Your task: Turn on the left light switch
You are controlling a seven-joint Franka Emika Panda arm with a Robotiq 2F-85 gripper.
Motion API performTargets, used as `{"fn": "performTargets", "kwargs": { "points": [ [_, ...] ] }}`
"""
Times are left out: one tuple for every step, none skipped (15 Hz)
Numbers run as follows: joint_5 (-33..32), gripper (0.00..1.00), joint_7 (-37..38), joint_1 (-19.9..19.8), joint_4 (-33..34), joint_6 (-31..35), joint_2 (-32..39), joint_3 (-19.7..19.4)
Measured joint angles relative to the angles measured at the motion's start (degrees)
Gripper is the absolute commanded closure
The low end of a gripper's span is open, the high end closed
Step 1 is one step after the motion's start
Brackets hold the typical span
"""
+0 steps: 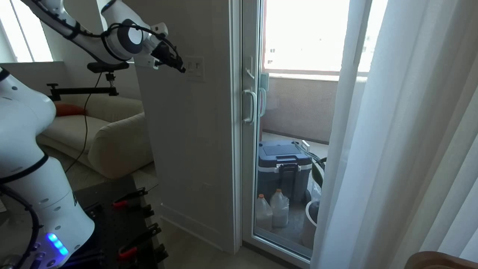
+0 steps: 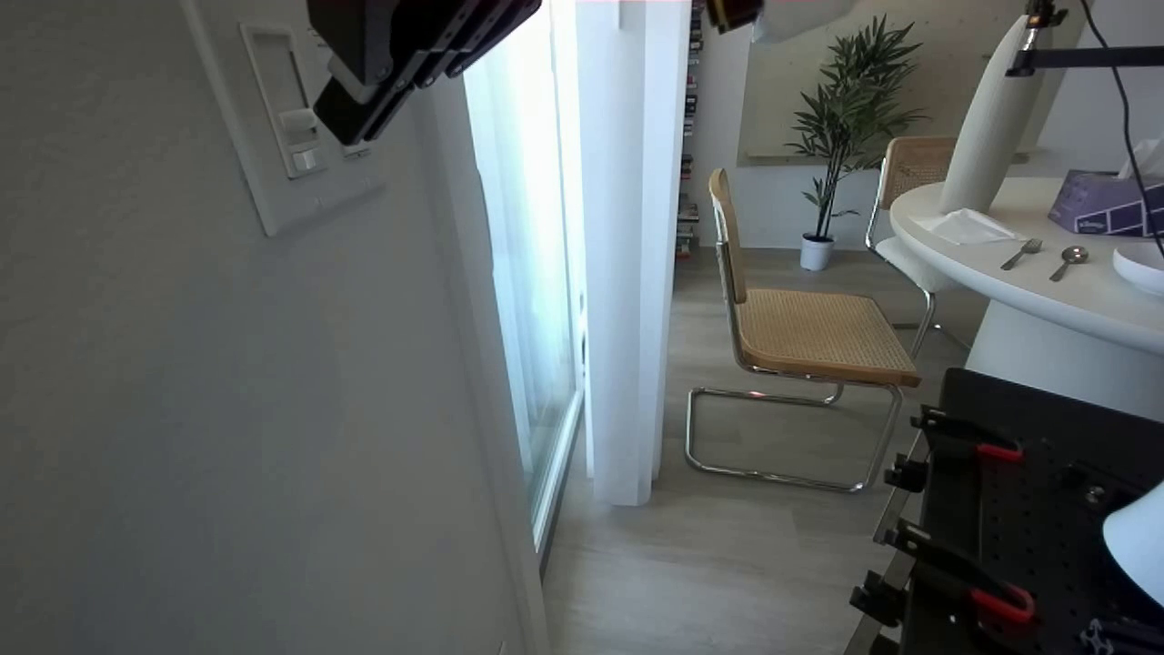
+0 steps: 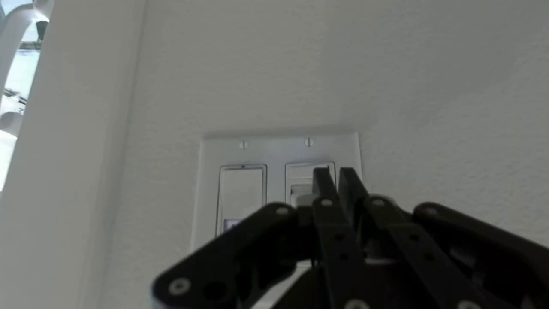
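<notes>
The white switch plate (image 1: 200, 77) is on the wall; its left light switch (image 1: 191, 66) has a slider, which shows in an exterior view (image 2: 277, 86). The wrist view seems upside down, so the left switch (image 3: 301, 172) appears right of the plain rocker (image 3: 242, 189). My gripper (image 3: 337, 174) has its black fingers nearly together, a narrow gap between them and nothing held. The tips overlap the left switch's outer side and hide part of it. In both exterior views the gripper (image 1: 181, 68) (image 2: 347, 123) is close by the plate. Contact cannot be told.
A white door frame (image 1: 235, 149) and glass door with a vertical handle (image 1: 250, 106) stand beside the plate. A white curtain (image 1: 392, 130) hangs beyond. A cream sofa (image 1: 119, 144) is behind the wall. A chair (image 2: 809, 332) and round table (image 2: 1009, 273) stand farther off.
</notes>
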Motion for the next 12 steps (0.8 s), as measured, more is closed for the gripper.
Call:
{"fn": "performTargets", "kwargs": {
  "points": [
    [0.0, 1.0, 0.05, -1.46, 0.36, 0.0, 0.02, 1.47],
    [0.0, 1.0, 0.1, -2.89, 0.74, 0.01, 0.03, 2.85],
    [0.0, 1.0, 0.1, -4.22, 1.1, 0.01, 0.03, 4.12],
    [0.0, 1.0, 0.11, -5.5, 1.43, 0.02, 0.03, 5.33],
    [0.0, 1.0, 0.11, -6.72, 1.78, 0.03, 0.03, 6.5],
    [0.0, 1.0, 0.12, -7.92, 2.13, 0.03, 0.03, 7.63],
    [0.0, 1.0, 0.13, -9.17, 2.49, 0.04, 0.03, 8.81],
    [0.0, 1.0, 0.16, -10.39, 2.82, 0.05, 0.03, 9.94],
    [0.0, 1.0, 0.2, -11.7, 3.19, 0.05, 0.03, 11.15],
    [0.0, 1.0, 0.25, -12.96, 3.58, 0.05, 0.02, 12.28],
    [0.0, 1.0, 0.42, -14.36, 3.97, 0.05, 0.02, 13.55],
    [0.0, 1.0, 0.77, -15.62, 4.29, 0.05, 0.02, 14.69]
  ]
}}
